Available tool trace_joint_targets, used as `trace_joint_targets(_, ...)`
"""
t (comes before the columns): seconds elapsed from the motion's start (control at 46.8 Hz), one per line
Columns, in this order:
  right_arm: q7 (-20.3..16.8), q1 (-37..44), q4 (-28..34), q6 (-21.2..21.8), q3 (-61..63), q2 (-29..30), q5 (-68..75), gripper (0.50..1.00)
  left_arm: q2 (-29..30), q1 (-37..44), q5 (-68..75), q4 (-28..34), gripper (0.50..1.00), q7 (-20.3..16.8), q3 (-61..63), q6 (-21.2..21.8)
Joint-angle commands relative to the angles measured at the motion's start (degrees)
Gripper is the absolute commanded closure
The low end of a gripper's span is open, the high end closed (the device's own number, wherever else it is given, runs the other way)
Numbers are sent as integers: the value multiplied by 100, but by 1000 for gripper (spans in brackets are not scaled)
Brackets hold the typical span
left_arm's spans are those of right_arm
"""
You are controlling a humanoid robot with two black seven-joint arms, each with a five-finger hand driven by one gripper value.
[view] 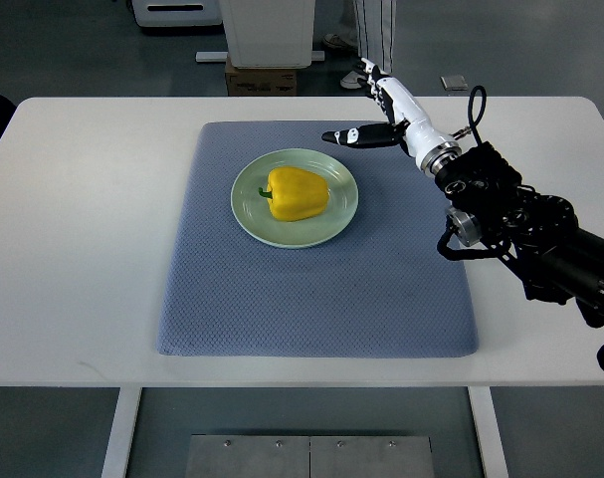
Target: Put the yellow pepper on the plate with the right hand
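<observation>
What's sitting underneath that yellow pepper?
The yellow pepper lies on a pale green plate, which rests on a blue-grey mat. The plate's centre is hidden beneath the pepper.

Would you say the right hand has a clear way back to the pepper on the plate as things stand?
Probably yes. The right hand hovers open just beyond the plate, holding nothing, and only bare mat lies between it and the pepper, which sits uncovered on top.

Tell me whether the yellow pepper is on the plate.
On: yellow pepper lies on the green plate, right robot hand apart.
</observation>
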Motion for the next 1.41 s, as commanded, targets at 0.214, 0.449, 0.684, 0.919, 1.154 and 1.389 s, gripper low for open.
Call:
trace_joint_targets(0.214, -327, -111, 22, -86, 516, 9, 142, 500, 0, 2, 0, -1, 500, -1, -1, -3)
trace_joint_targets(0.449, -460, -436, 84, -77, 726, 9, 1302, 500, 0, -6, 0, -1, 500, -1, -1, -3)
trace_joint_targets(0.684, -398, -1043, 93, 282, 1817, 9, 1918, 500, 0, 2, 0, -1, 500, -1, -1, -3)
trace_joint_targets(0.919, -380, -1201, 93, 688, 2335, 0, 1944, 500, 0, -6, 0, -1, 500, -1, -1, -3)
trace_joint_targets(1.154, -258, -1307, 84, 705, 2625, -140, 1944, 500, 0, 2, 0, -1, 500, -1, -1, -3)
trace_joint_targets(1.389, 24, -1632, 75, 714, 2889, -351, 1953, 500, 0, -7, 0, -1, 500, -1, -1, 5)
